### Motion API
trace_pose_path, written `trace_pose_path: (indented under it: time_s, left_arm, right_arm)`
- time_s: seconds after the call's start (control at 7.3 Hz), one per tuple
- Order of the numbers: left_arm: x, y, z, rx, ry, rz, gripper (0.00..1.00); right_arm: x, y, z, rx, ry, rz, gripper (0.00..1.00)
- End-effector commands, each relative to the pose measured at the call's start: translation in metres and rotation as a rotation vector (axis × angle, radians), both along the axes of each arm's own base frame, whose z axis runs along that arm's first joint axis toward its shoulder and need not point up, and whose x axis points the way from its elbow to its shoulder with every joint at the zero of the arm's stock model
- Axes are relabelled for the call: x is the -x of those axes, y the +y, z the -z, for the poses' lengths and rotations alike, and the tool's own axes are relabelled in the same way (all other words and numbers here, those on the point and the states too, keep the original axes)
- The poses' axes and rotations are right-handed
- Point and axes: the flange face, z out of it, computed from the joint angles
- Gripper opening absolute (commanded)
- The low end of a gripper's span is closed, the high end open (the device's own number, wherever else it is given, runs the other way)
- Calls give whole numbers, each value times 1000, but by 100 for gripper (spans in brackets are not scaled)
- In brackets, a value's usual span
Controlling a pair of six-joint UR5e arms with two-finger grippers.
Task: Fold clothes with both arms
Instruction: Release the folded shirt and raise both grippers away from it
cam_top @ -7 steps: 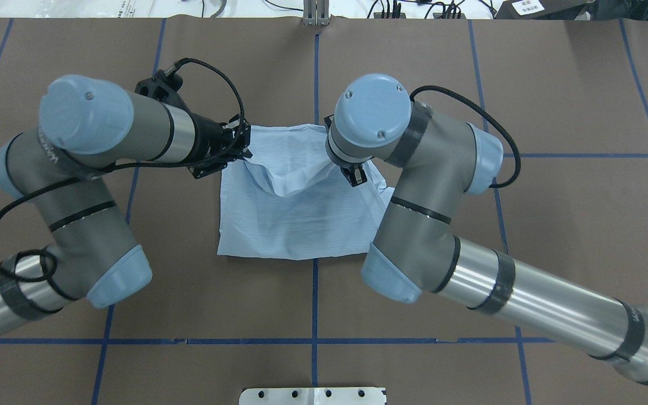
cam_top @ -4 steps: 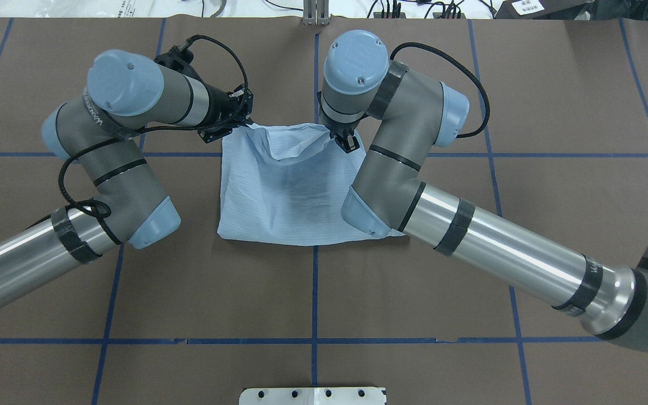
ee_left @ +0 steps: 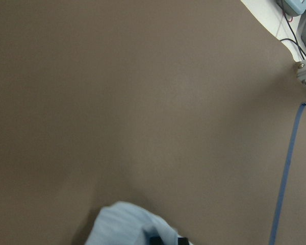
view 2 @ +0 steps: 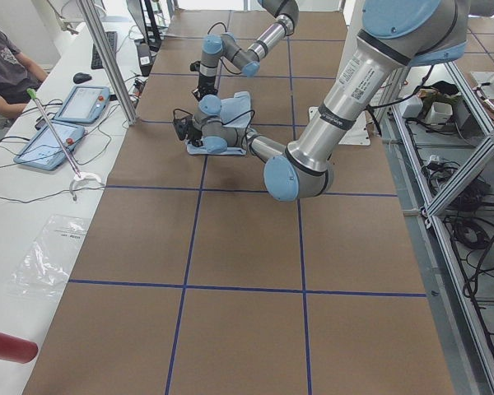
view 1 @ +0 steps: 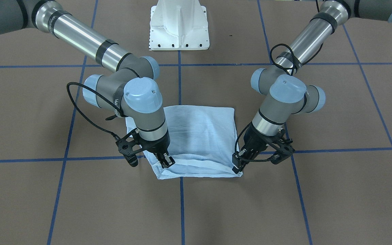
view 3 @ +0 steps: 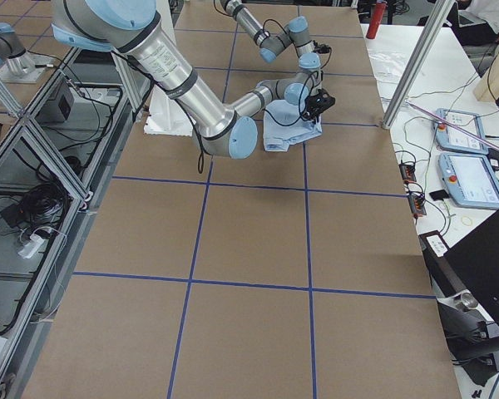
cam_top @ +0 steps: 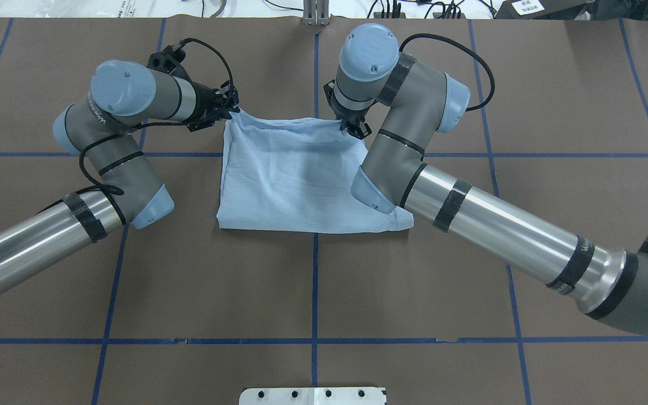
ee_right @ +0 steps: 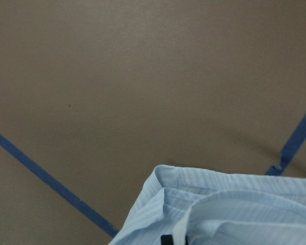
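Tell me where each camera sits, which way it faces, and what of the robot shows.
Front-facing: across the table, facing the robot; base, shirt, right hand view-left, left hand view-right.
Overhead: behind the robot, looking down; both hands grip the shirt's far edge.
Exterior left: table end, left arm nearest.
Exterior right: opposite end, right arm nearest.
Left wrist: table, shirt corner; hardly any hand.
Right wrist: table, shirt's layered edge; hardly any hand.
Shared: front-facing and overhead see both hands, sides mirrored.
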Motion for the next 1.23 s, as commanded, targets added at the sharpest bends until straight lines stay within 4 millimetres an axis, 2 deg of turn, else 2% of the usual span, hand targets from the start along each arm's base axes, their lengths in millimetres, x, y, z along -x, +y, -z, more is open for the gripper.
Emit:
trace_pose_path:
  time_s: [0.0, 0.14, 0.27, 0.41, 0.55, 0.68, 0.82, 0.96, 1.1]
  left_arm:
    - [19, -12, -10, -84, -14, 1, 100]
    - [29, -15, -9, -87, -8, 5, 100]
    - [58, -23, -17, -94, -6, -24, 100]
    - [92, -18, -30, -148, -25, -100, 100]
    - [126, -6, -39, -249, -71, -150, 100]
    - [171, 9, -68, -345, -138, -190, 100]
    - [220, 22, -93, -445, -212, -232, 100]
    - [281, 29, -128, -515, -278, -278, 100]
    - [328, 38, -159, -593, -337, -335, 100]
  right_arm:
    - [-43, -41, -11, -71, 43, 60, 100]
    - [-57, -52, -14, -94, 53, 71, 100]
    - [-62, -52, -35, -115, 79, 110, 100]
    - [-80, -53, -57, -149, 103, 155, 100]
    - [-117, -49, -99, -191, 129, 224, 100]
    - [-170, -49, -149, -242, 153, 320, 100]
    - [-239, -45, -189, -286, 146, 387, 100]
    - [-314, -40, -234, -328, 138, 446, 100]
    - [-387, -24, -283, -393, 150, 515, 100]
